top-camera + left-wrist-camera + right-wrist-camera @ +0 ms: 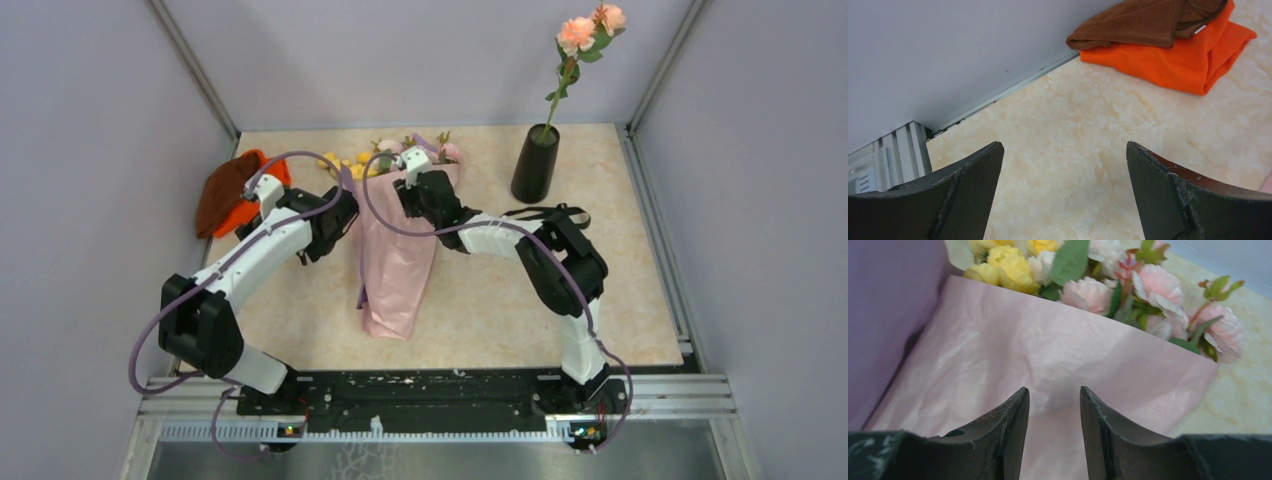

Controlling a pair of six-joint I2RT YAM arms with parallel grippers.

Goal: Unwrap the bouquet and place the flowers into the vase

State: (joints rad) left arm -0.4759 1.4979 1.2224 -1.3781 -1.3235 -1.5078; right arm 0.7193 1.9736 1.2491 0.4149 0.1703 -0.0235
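Bouquet [395, 260] lies flat in the middle of the table [620, 300], cone tip toward the arm bases and blooms toward the far wall. Risk, as we judge it: the thin pink paper [1048, 350] may tear or slide instead of unfolding if a single pinch drags it, since nothing pins the cone. Loose stems could then spill out or get crushed under a finger. That paper looks soft and crinkled, with its lilac inner side showing along the left edge. The flowers [1158, 287], pink and yellow with green leaves, crowd out of the open top. Right gripper [1054, 392] sits low over the upper paper just below the blooms, jaws roughly half apart. We see nothing clamped between them and cannot tell whether the tips touch the sheet. Left gripper [1063, 150] hangs just left of the bouquet, jaws spread fully and empty, over bare tabletop. Vase [535, 165] stands upright, well apart at far right, holding one peach-flowered stem [585, 35]; a careless sweep could tip it. Orange-and-brown cloth bundle [235, 190] rests by the left wall.
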